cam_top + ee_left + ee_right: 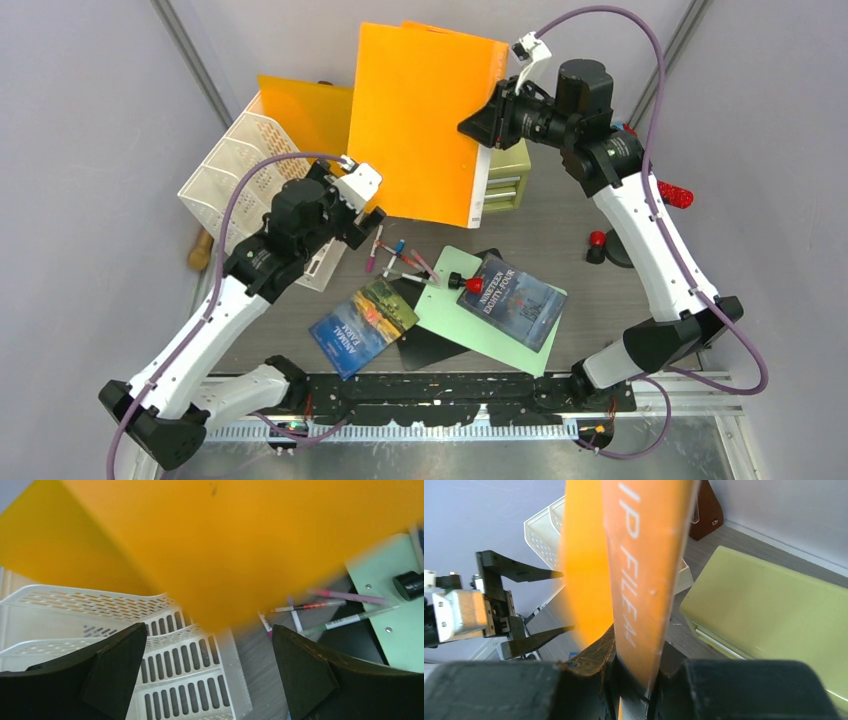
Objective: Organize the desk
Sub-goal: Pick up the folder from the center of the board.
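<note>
Top external view: the right gripper [483, 133] is clamped on the right edge of an orange folder [420, 115] and holds it raised and tilted above the desk [570, 235], whose grey wood-grain surface extends beneath the folder and toward the arm bases. The left gripper [368, 225] stands at the folder's lower left corner with its fingers spread wide and nothing between them. A white tray stack [232, 165] lies left of the folder, a green drawer cabinet [508, 178] sits just beside its lower right corner, and pens [400, 260] and two books [362, 325] lie on the side of the folder nearest the arm bases.
</note>
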Available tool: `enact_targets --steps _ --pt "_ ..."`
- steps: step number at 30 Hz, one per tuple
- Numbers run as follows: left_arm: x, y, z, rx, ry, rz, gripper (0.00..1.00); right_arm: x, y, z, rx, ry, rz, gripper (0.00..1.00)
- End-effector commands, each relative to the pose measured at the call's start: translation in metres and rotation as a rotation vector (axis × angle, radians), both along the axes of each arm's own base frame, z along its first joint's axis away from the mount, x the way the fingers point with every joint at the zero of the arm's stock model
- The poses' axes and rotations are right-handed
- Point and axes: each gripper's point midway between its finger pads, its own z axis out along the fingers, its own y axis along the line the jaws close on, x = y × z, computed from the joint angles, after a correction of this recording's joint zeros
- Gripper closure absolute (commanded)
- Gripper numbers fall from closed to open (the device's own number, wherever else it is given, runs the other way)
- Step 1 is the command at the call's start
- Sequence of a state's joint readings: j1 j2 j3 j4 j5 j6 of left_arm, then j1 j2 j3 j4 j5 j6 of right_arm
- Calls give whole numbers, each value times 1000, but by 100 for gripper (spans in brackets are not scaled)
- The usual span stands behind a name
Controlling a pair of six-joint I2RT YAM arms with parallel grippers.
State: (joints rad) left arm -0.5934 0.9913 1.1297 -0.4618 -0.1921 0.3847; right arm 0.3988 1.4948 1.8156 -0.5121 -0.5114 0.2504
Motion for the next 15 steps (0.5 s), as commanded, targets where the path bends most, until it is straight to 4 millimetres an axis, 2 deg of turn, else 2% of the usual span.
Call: enact_targets --steps 1,8,12,15 --pt "-18 -12 -6 -55 132 -97 0 -2 -7 44 -21 -173 -26 100" --pt "6 23 -32 -40 214 36 1 -8 -14 84 -12 -255 -44 100" --pt "23 57 -30 -99 233 175 1 -14 -11 90 8 -258 -18 100" --pt "32 77 -37 -83 257 252 1 -18 -7 86 17 -237 5 100"
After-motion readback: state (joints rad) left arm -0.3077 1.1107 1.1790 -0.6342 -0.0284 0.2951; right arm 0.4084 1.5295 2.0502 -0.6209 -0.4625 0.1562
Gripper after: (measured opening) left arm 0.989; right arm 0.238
